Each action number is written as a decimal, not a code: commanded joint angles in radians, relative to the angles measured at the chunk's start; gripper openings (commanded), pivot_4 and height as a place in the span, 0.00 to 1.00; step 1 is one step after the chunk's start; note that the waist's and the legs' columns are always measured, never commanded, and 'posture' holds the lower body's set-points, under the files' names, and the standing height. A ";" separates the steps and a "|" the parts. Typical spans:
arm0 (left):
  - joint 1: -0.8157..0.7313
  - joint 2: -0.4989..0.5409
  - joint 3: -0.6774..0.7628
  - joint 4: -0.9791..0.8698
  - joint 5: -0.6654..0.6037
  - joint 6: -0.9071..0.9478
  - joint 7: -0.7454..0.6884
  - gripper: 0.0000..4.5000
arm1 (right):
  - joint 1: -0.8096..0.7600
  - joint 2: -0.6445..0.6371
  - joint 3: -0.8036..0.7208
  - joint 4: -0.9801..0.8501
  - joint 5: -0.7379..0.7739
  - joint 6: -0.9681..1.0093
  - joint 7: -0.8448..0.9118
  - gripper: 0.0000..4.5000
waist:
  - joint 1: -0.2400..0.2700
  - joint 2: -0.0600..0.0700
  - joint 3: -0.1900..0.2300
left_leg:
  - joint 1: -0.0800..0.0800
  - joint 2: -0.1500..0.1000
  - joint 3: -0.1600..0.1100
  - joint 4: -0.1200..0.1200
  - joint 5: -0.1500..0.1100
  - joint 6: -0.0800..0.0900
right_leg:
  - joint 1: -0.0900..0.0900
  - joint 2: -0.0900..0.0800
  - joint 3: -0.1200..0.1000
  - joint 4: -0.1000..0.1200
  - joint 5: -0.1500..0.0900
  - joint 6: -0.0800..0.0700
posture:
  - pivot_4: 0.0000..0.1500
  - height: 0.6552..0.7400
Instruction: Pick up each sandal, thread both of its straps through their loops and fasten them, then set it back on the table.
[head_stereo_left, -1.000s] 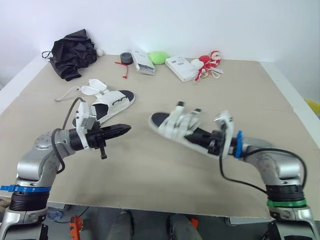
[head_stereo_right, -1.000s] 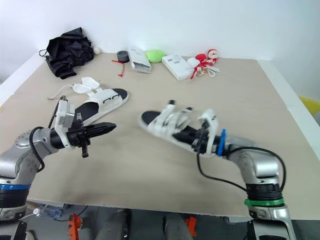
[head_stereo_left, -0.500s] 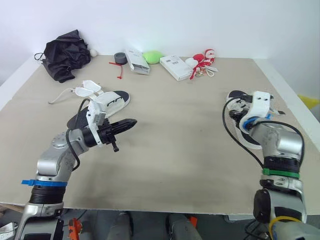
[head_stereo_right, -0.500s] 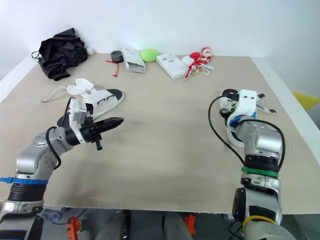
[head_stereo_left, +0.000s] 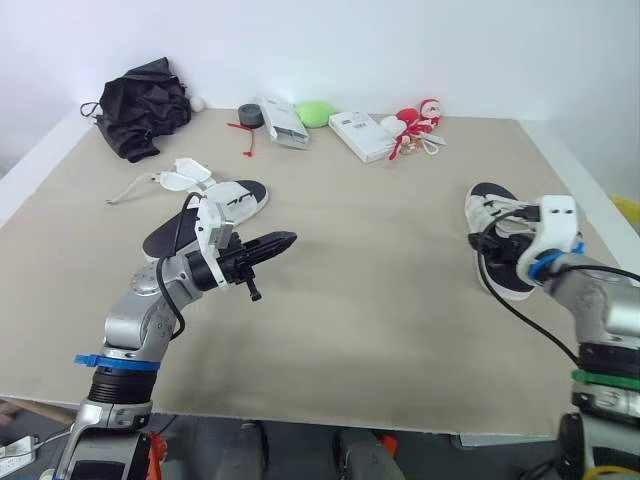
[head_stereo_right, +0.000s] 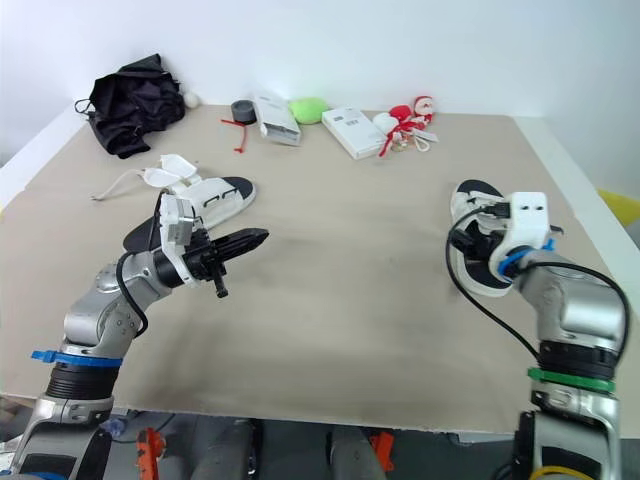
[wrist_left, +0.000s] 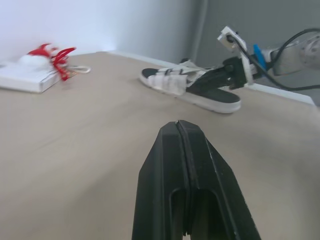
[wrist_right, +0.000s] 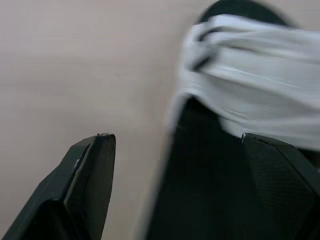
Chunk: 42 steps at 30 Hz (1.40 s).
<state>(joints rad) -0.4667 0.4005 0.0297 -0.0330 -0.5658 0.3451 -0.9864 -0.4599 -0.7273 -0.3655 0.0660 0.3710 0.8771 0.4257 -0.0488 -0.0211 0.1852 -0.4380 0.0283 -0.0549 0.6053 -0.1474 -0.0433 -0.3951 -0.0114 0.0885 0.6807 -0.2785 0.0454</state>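
The left tool (head_stereo_left: 288, 239) is clenched above the tan desk (head_stereo_left: 380, 290), with a white wall (head_stereo_left: 400, 40) beyond it. The right tool (wrist_right: 175, 137) is spread wide around the edge of a white sandal (head_stereo_left: 490, 210).

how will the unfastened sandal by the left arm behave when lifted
This sandal has loose straps splayed on the table, so they will probably flop and dangle. The sole looks flat and thick, so likely stiff, unlikely to roll.

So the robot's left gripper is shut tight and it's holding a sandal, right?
Not quite. The left gripper is shut tight, but it is holding nothing. The left wrist view shows its two fingers pressed together with nothing between them. The sandal on its side lies on the table, not in the gripper.
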 joint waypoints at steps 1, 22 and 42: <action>-0.038 0.008 0.036 -0.019 -0.019 0.007 0.025 0.00 | 0.069 -0.081 -0.088 -0.143 0.049 0.023 0.068 0.96 | -0.001 0.000 0.000 | 0.000 0.000 0.000 0.000 0.000 0.000 | 0.000 0.000 0.000 0.000 -0.001 0.002 | 1.00 0.98; 0.064 0.089 0.278 0.099 0.024 0.104 0.384 0.90 | 0.090 0.109 0.140 -0.614 0.465 0.044 0.269 0.97 | 0.009 -0.002 0.001 | -0.001 0.003 -0.003 0.003 0.001 0.000 | 0.002 0.002 -0.003 0.000 0.000 0.004 | 1.00 0.98; -0.263 0.070 0.073 0.533 0.275 0.098 0.440 0.98 | 0.082 0.172 0.252 -0.703 0.476 0.018 0.121 0.97 | 0.007 -0.004 0.000 | -0.001 0.002 -0.004 0.002 0.005 -0.003 | 0.001 0.002 -0.004 0.000 0.002 0.003 | 1.00 0.98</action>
<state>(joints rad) -0.6903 0.4763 0.1273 0.4645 -0.3253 0.4643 -0.5348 -0.3684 -0.5580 -0.1112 -0.5943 0.8389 0.9180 0.5579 -0.0419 -0.0254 0.1852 -0.4390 0.0307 -0.0589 0.6070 -0.1429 -0.0460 -0.3940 -0.0091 0.0840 0.6807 -0.2768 0.0487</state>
